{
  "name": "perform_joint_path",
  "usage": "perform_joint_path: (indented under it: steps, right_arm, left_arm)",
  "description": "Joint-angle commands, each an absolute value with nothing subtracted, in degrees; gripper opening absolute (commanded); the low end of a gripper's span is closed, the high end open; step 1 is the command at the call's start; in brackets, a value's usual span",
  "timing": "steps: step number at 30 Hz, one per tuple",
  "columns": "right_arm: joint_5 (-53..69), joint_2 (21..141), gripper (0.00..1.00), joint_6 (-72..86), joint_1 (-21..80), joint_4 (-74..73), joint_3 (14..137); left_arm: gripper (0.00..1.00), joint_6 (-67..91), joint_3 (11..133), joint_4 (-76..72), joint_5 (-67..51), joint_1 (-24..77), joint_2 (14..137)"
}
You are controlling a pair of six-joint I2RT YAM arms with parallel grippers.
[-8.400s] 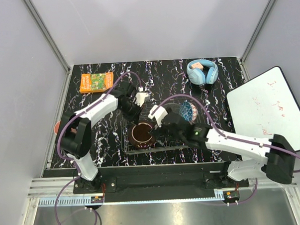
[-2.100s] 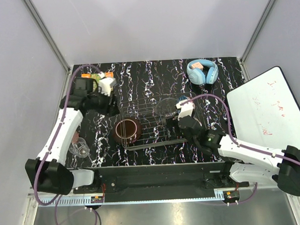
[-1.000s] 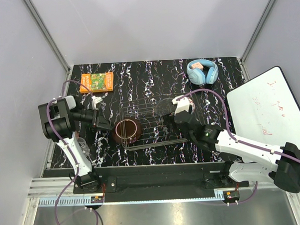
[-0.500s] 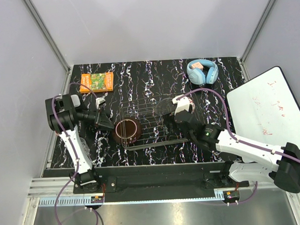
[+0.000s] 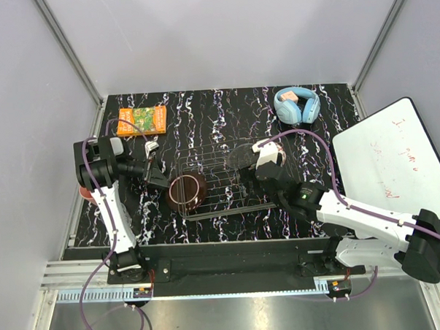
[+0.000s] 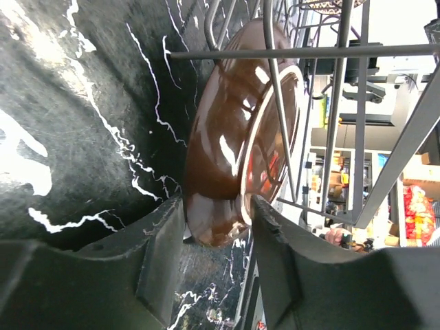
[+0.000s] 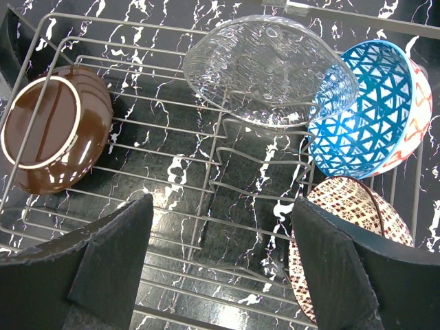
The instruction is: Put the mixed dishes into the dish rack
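While the right gripper [image 7: 223, 275] hangs spread above the rack [image 5: 221, 183], the left gripper [image 6: 216, 216] straddles the brown dish [image 6: 227, 124], grip unclear.

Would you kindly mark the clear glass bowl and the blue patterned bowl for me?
clear glass bowl [image 7: 271, 65]: right wrist view, ribbed middle.
blue patterned bowl [image 7: 368, 110]: right wrist view, triangle-patterned side.

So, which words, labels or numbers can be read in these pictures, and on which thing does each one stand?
No text can be read with certainty.
Orange-green book: there is print on the cover, but it is too small to read.
Whiteboard: there is faint red handwriting, but it is too blurred to read.
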State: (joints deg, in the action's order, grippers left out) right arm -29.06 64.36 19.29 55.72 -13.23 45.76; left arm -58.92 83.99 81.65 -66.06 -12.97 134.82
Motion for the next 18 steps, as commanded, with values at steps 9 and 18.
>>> perform_joint_path:
  steps: [9, 18]
  right_arm:
    - [-31.03, 63.37, 0.89, 19.07, 55.9, -13.89, 48.16]
    - [-31.29, 63.28, 0.89, 19.34, 55.9, -14.15, 47.55]
  left_arm:
    - [0.32, -63.81, 85.17, 88.59, -68.64, -12.92, 136.93]
    - [0.17, -63.37, 84.2, 88.77, -64.87, -14.41, 134.39]
